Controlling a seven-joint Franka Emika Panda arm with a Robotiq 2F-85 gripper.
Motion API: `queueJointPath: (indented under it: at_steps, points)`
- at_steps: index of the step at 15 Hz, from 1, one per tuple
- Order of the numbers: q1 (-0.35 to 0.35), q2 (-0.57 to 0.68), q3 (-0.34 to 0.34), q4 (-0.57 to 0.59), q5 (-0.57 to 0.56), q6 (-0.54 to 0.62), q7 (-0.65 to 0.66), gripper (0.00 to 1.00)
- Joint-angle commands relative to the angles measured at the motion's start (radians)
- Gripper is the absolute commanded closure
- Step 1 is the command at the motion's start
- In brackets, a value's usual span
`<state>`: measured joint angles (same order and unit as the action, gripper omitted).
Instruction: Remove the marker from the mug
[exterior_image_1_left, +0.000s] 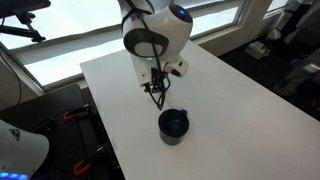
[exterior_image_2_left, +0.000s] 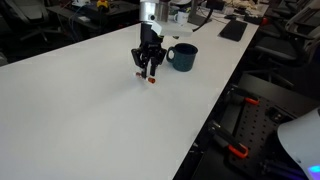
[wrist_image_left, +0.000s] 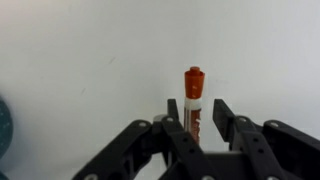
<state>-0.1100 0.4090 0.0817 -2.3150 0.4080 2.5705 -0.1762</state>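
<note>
Gripper (exterior_image_2_left: 149, 70) partly open over the marker (wrist_image_left: 194, 85), near the mug (exterior_image_2_left: 183, 57), well inside the edges of the table (exterior_image_2_left: 80, 110).

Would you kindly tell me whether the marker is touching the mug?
Apart. In an exterior view the marker, under the gripper, lies beside the mug, with white table showing between them.

In an exterior view the camera stands high and fairly near, looking steeply down on the white table (exterior_image_1_left: 225, 95) toward the windows (exterior_image_1_left: 70, 50). In an exterior view set lower and farther off, it looks along the tabletop at the mug (exterior_image_2_left: 182, 57) and the gripper (exterior_image_2_left: 149, 72), which both exterior views share. The wrist view sits just behind the gripper's fingers, close on the marker (wrist_image_left: 194, 95), facing the tabletop
</note>
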Motion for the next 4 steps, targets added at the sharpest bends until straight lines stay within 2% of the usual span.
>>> queueJointPath:
  at_steps: [1, 2, 4]
  points:
    - [-0.034, 0.050, 0.001, 0.077, -0.022, -0.199, -0.005, 0.25]
    - [-0.014, 0.021, 0.001, 0.028, -0.010, -0.096, 0.002, 0.44]
    - [-0.024, 0.042, -0.003, 0.055, -0.011, -0.162, 0.000, 0.28]
